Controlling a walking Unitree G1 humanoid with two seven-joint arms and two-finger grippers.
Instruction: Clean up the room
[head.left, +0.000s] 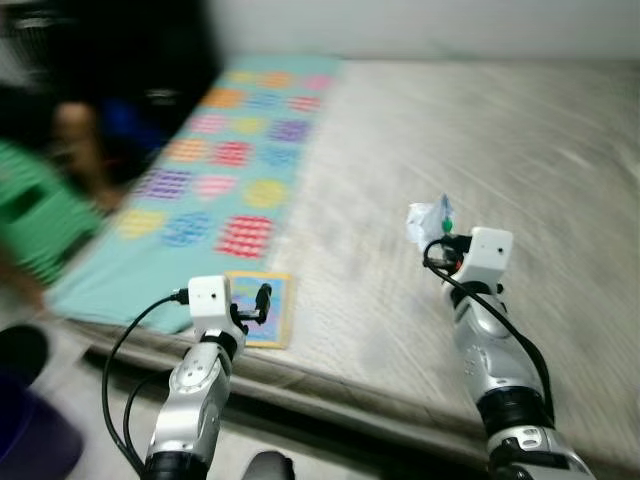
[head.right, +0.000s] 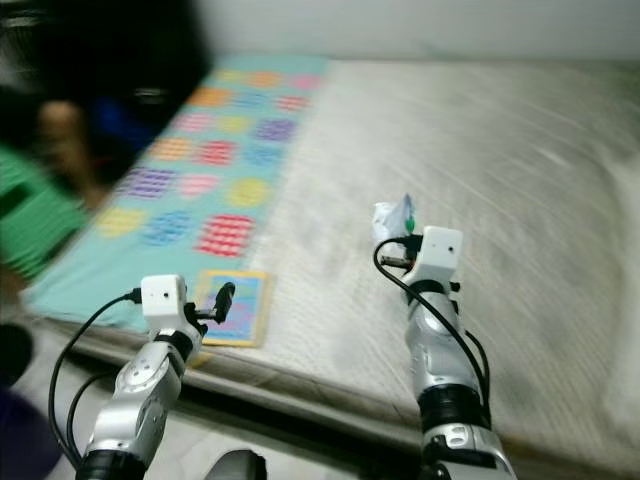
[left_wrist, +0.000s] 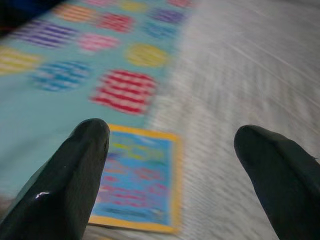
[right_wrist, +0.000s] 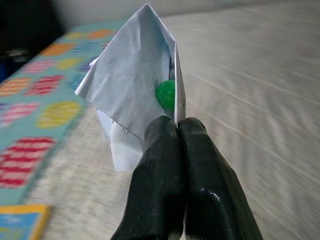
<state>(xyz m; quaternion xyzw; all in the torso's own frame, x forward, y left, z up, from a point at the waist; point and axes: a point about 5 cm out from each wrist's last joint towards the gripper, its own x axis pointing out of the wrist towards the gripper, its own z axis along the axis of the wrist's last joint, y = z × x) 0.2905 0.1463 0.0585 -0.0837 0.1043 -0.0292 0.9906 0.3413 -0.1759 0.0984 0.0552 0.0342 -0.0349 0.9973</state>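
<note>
Right gripper (right_wrist: 176, 131) clenched on a crumpled piece of white paper (right_wrist: 131, 95), fingers pinched together at the paper's lower edge, with a small green bit (right_wrist: 165, 94) tucked in the fold (can't tell what it is). The paper is held up off the bed (head.left: 520, 130), above the grey cover, on the side away from the patterned blanket (head.left: 225, 160).

Left gripper (left_wrist: 172, 165) released, fingers spread wide, hovering high over the bed's near edge above a small blue book with a yellow border (left_wrist: 137, 175). The book lies flat on the bed, touching the near corner of the blanket.

Risks from here, as judgement:
- Grip on the paper is only at one thin edge, so a swing or a turn of the body could let it slip out, and the green bit could drop from the fold onto the bed.
- Eye views are smeared (camera in motion), so aiming the left gripper at the book now could miss it or push it off the bed edge.
- The book is thin and flat; fingers may slide over it instead of getting under.
- A blurred person is by the left side of the blanket, so a wide left arm sweep could come close.
</note>
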